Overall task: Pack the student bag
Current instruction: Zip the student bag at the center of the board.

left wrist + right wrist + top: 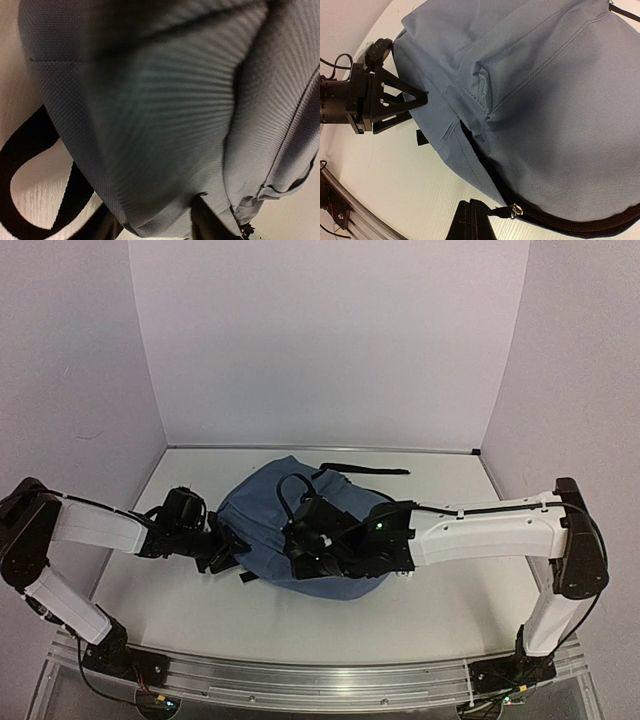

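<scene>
The student bag (265, 515), a big slate-blue backpack, lies in the middle of the table. My left gripper (218, 552) is at its left edge. In the left wrist view blue fabric (165, 125) fills the frame and runs down between the two dark fingers (210, 222), which pinch it. The right wrist view shows that gripper (415, 100) clamped on the bag's edge (435, 75). My right gripper (472, 220) is shut on the black zipper pull (500, 212), which hangs from a metal ring (516, 210) on the dark zipper line (560, 220). Seen from above, it (300, 550) rests over the bag.
A black strap (365, 471) trails from the bag toward the back wall. Another strap loop (30, 165) lies on the white table beside the left gripper. The aluminium rail (340, 215) runs along the near table edge. White walls close in three sides.
</scene>
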